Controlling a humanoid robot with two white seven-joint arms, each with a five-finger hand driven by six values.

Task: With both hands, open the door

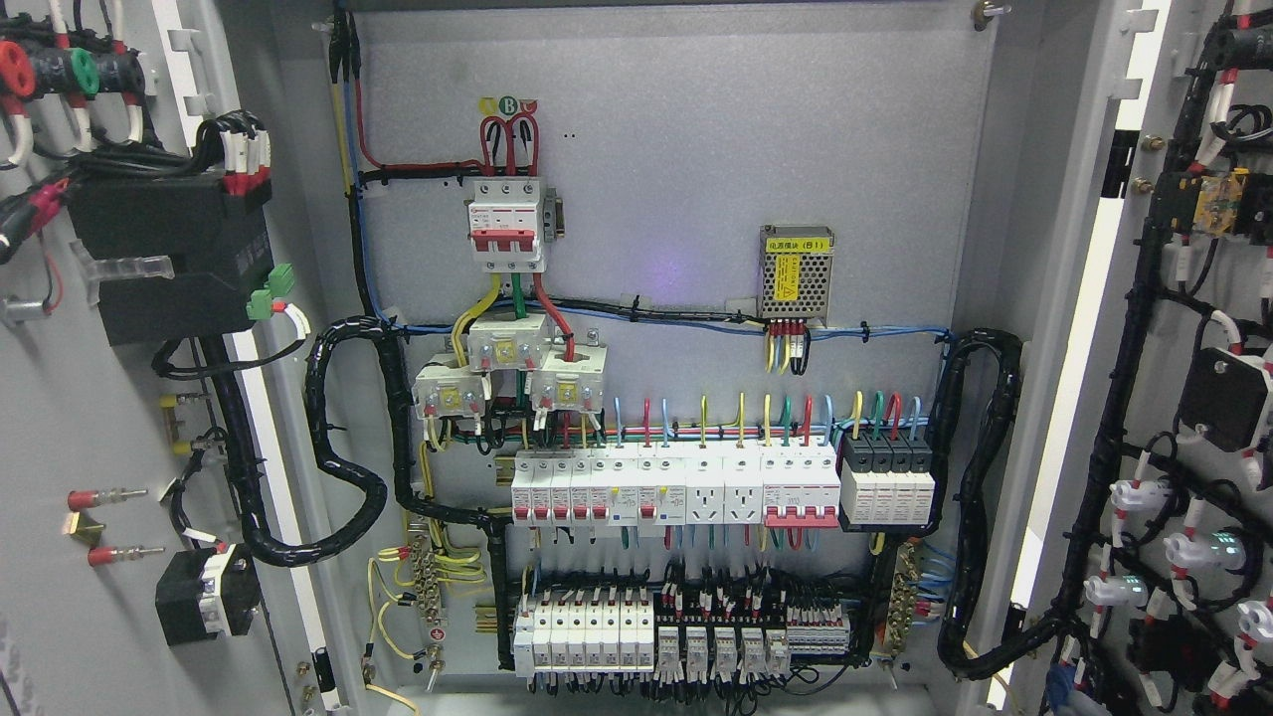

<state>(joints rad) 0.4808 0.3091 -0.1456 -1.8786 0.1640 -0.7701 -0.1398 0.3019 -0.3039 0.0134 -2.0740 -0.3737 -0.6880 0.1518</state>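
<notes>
Head view: left door (pixel 90 418) and right door (pixel 1193 328) wide open.

A letter "B" is read on the green round marker (pixel 508 104) above the red-handled main breaker (pixel 507 221). "B1" in brackets is made out on the yellow label (pixel 796 244) of the mesh-cased power supply (pixel 796 288); other print is too small to be read

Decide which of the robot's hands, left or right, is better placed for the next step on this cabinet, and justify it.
Neither: no hand is in view. Both the left door and right door already stand swung wide, exposing the breaker panel, so nothing favours either side.
</notes>
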